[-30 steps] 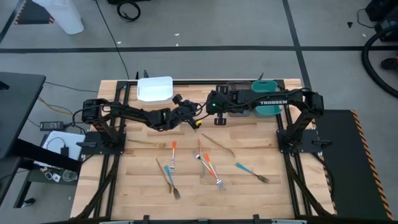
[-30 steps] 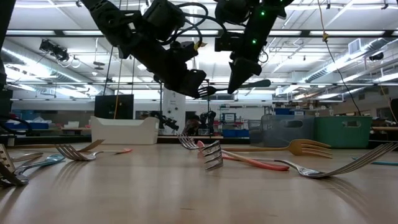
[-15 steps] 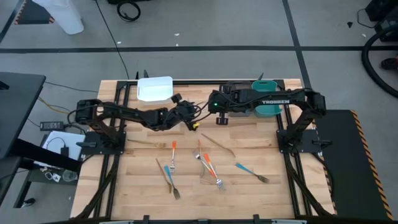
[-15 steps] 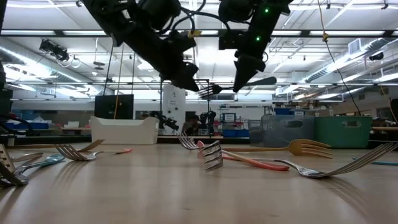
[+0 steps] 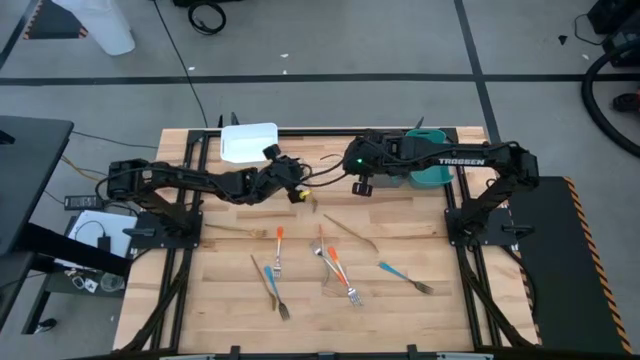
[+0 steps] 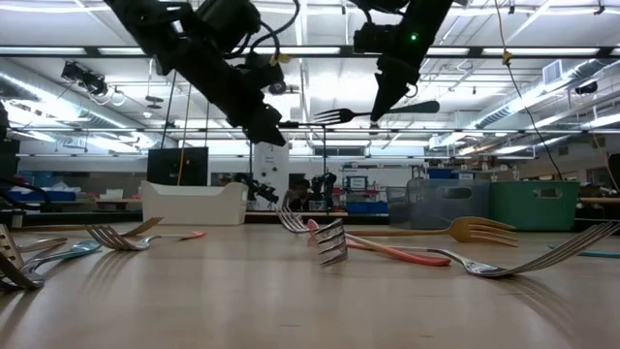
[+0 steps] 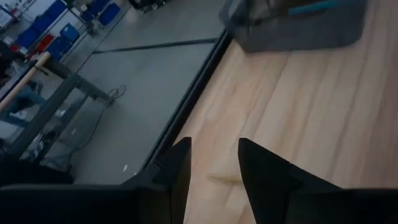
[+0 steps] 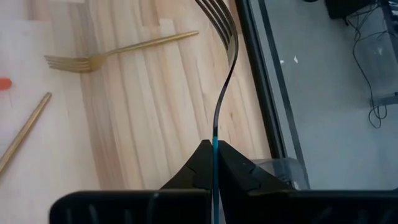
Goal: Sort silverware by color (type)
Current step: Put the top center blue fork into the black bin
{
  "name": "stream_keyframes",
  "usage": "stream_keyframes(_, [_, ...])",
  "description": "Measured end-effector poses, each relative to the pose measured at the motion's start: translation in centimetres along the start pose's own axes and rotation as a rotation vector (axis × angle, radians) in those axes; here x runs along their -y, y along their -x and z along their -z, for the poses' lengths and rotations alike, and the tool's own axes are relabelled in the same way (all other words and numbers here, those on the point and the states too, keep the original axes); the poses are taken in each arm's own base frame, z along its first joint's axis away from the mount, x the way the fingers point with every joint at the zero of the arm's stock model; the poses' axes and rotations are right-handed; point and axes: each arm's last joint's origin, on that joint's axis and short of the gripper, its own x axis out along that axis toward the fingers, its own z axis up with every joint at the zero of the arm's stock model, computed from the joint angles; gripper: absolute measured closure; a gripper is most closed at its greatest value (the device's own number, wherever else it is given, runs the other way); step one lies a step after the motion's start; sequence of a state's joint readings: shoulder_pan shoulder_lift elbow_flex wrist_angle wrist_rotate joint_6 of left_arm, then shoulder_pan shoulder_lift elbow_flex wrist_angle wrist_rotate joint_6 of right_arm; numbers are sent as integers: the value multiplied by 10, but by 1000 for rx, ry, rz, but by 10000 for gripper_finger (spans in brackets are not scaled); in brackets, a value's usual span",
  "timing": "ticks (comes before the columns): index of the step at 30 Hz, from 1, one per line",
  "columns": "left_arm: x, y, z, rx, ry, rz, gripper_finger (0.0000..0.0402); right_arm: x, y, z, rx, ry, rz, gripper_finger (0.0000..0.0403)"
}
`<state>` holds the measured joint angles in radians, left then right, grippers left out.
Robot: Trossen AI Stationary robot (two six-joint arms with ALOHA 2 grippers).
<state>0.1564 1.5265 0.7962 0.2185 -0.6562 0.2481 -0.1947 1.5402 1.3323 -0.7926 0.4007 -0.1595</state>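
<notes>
a: what do you have in hand right now?

b: my right gripper [image 8: 213, 155] is pinched tight on 1 fork [image 8: 225, 56]. my right wrist view shows a teal-blue handle edge between my fingers and dark metal tines beyond them. the low view shows that fork [image 6: 373, 114] level in the air, tines toward my left gripper [image 6: 269, 131]. from above it is hard to pick out at all.

a: and your left side?

b: my left gripper [image 5: 297, 190] hangs over the back middle of the table [image 5: 420, 310], beside the right gripper [image 5: 362, 187] but apart from it. the left wrist view shows my 2 fingers [image 7: 258, 168] spread with only bare wood between them, holding nothing.

a: what is on the table?

b: from above i count 2 orange-handled forks [image 5: 279, 243], 2 blue-handled forks [image 5: 395, 271] and 3 thin gold pieces [image 5: 352, 230], though the cluster at the middle overlaps, so 1 may be hidden. only the right wrist view shows the gold fork [image 8: 118, 50] near the table edge clearly.

a: and the bins?

b: 3 along the back edge: 1 white bin [image 5: 248, 142], 1 grey bin [image 5: 385, 180] and 1 teal bin [image 5: 432, 176]. the low view shows the white bin [image 6: 192, 203] standing well apart from the other 2.
</notes>
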Motion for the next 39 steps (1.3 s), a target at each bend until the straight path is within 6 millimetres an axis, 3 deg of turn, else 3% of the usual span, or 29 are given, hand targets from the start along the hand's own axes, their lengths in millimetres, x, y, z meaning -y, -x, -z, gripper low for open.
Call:
stream_keyframes(7, [-20, 12, 3, 80, 59, -2, 260, 3, 4, 3, -14, -12, 19, 387])
stream_keyframes(15, [-38, 30, -10, 164, 81, 6, 260, 5, 6, 5, -23, -33, 26, 387])
stream_keyframes(29, [-34, 35, -10, 196, 74, 185, 260, 8, 13, 6, -4, -84, 21, 387])
stream_keyframes(39, [-31, 42, -12, 201, 89, 181, 260, 9, 15, 7, -13, -74, 20, 387])
